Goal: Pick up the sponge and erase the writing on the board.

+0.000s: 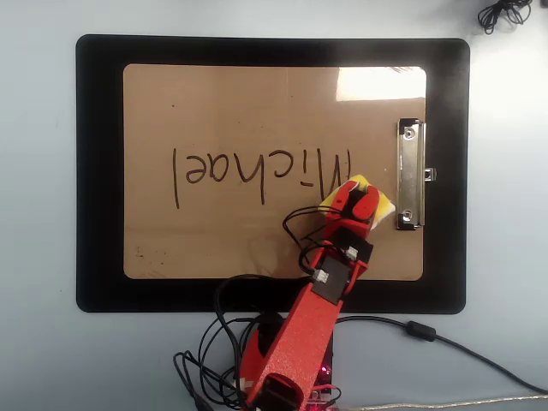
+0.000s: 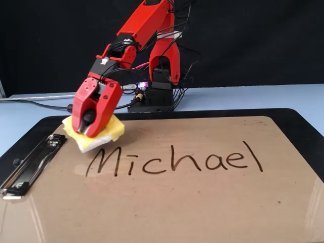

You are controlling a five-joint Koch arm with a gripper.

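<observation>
My red gripper (image 1: 361, 199) (image 2: 91, 132) is shut on the yellow sponge (image 1: 380, 205) (image 2: 115, 131). It holds the sponge just over the tan board (image 1: 257, 103) (image 2: 202, 202), beside the "M" end of the writing (image 1: 261, 175) (image 2: 174, 159), between that letter and the silver clip (image 1: 409, 175) (image 2: 28, 164). The word "Michael" reads whole in only one of the views. Whether the sponge touches the board I cannot tell.
The board lies on a black mat (image 1: 98, 171) (image 2: 304, 124) on a pale blue table. The arm's base (image 2: 154, 98) and its cables (image 1: 445, 342) sit at the mat's near edge in the overhead view. A coiled wire (image 1: 505, 13) lies at the top right.
</observation>
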